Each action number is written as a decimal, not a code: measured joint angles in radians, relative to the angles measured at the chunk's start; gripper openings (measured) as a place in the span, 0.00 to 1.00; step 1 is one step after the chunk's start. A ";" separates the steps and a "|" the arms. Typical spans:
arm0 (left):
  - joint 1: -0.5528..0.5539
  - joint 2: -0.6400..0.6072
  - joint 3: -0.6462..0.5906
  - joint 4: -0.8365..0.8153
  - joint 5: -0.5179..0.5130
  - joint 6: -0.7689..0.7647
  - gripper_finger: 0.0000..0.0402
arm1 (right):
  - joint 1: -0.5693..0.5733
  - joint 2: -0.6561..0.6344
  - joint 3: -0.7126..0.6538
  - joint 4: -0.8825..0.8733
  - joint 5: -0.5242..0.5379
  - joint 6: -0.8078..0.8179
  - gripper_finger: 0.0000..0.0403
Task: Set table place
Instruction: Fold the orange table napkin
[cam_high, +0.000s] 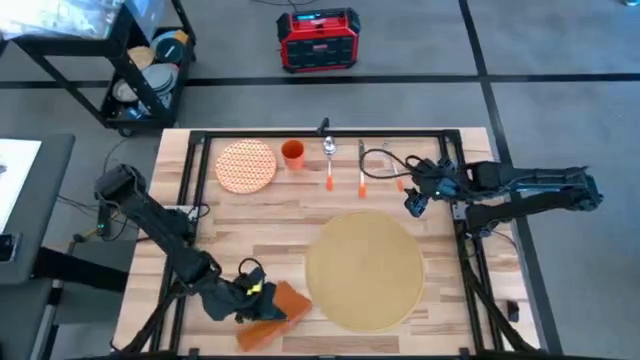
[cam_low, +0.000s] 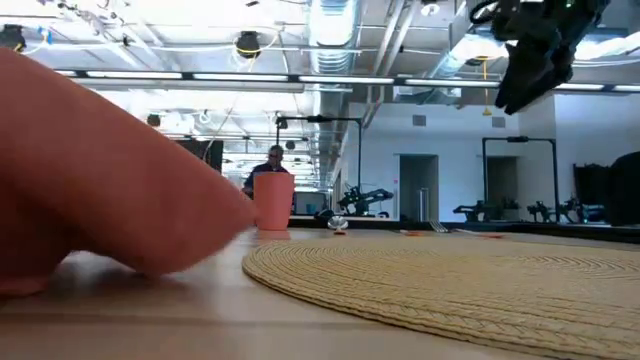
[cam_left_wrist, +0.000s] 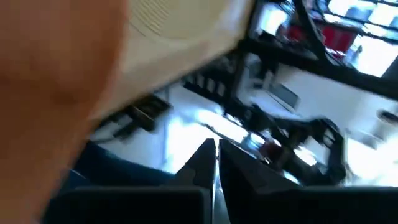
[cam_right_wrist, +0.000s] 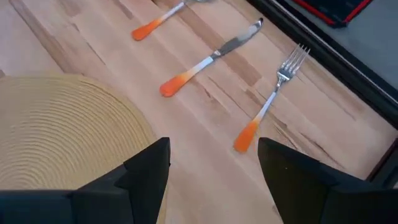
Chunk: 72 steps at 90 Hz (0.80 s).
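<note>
High view shows the light wood desk (cam_high: 270, 215) with its black frame, and on it the round tan placemat (cam_high: 365, 268) lying flat toward the right of the near half. An orange napkin (cam_high: 272, 312) sits at the near edge, just left of the placemat, partly under the left hand (cam_high: 250, 291). That hand's two dark fingers (cam_left_wrist: 205, 163) are pressed together in the left wrist view, with orange filling one side of the picture; whether any cloth is pinched between them I cannot tell. The right hand (cam_right_wrist: 211, 163) hangs above the desk just beyond the placemat's far right rim, its fingers spread wide and holding nothing. A patterned orange-and-white plate (cam_high: 246, 165) lies at the far left, with an orange cup (cam_high: 293, 153) beside it. To the right lie a spoon (cam_high: 329, 162), a knife (cam_right_wrist: 210, 58) and a fork (cam_right_wrist: 273, 94), all orange-handled.
</note>
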 joint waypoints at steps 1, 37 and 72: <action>0.001 -0.002 0.000 -0.011 0.000 0.000 0.00 | 0.000 0.003 0.000 0.000 -0.002 -0.002 0.58; 0.061 -0.103 0.073 -0.307 0.087 0.150 0.00 | 0.001 0.066 0.000 0.064 -0.095 -0.073 0.58; 0.124 -0.067 0.104 -0.351 0.308 0.377 0.00 | 0.225 0.273 0.000 0.364 -0.296 -0.014 0.57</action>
